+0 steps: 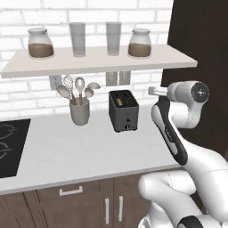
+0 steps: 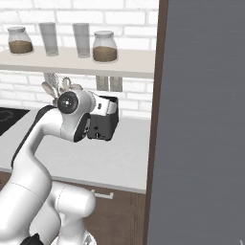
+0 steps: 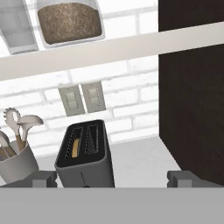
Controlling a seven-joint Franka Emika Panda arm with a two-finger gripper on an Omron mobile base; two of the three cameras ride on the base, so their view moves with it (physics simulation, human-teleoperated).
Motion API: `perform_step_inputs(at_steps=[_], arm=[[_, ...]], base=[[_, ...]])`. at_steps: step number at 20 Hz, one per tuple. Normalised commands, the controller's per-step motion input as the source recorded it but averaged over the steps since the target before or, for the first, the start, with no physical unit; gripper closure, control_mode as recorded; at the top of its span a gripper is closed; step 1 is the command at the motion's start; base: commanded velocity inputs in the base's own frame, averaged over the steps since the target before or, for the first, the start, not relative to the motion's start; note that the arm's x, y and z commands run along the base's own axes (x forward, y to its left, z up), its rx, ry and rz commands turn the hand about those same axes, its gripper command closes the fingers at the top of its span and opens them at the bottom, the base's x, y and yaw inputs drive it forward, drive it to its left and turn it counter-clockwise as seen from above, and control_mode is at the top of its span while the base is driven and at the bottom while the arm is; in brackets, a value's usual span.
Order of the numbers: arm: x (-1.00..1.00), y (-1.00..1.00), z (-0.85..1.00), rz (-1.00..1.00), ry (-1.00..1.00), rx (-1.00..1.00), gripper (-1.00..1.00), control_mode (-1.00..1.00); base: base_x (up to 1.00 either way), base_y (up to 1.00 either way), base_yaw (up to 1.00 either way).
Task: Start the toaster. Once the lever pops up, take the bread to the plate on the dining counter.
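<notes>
The dark grey toaster [image 1: 123,111] stands on the light counter against the brick wall, its knob low on the front. The arm partly covers the toaster [image 2: 102,126] in the right base view. A golden-brown edge of bread [image 3: 75,148] shows in the left slot of the toaster [image 3: 85,159]. My gripper [image 1: 154,91] hangs in the air, to the right of the toaster and a little above its top. The two fingertips [image 3: 43,178] stand wide apart with nothing between them, so the gripper [image 3: 113,179] is open. The plate and the dining counter are out of view.
A grey utensil cup [image 1: 80,111] stands left of the toaster. Above it a shelf [image 1: 98,60] carries jars and glasses. A black cooktop [image 1: 11,147] lies at the far left. A tall dark cabinet [image 1: 200,35] closes the counter's right end, close to the toaster.
</notes>
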Motion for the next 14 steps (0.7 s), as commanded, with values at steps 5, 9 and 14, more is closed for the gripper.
perform_step_inputs(at_steps=[5,9,14], arm=[[0.00,0.00,0.00,0.00,0.00,0.00,-1.00,-1.00],[0.00,0.00,0.00,0.00,0.00,0.00,-1.00,-1.00],[0.00,0.00,0.00,0.00,0.00,0.00,-1.00,-1.00]], base=[[0.00,0.00,0.00],[0.00,0.00,0.00],[0.00,0.00,0.00]])
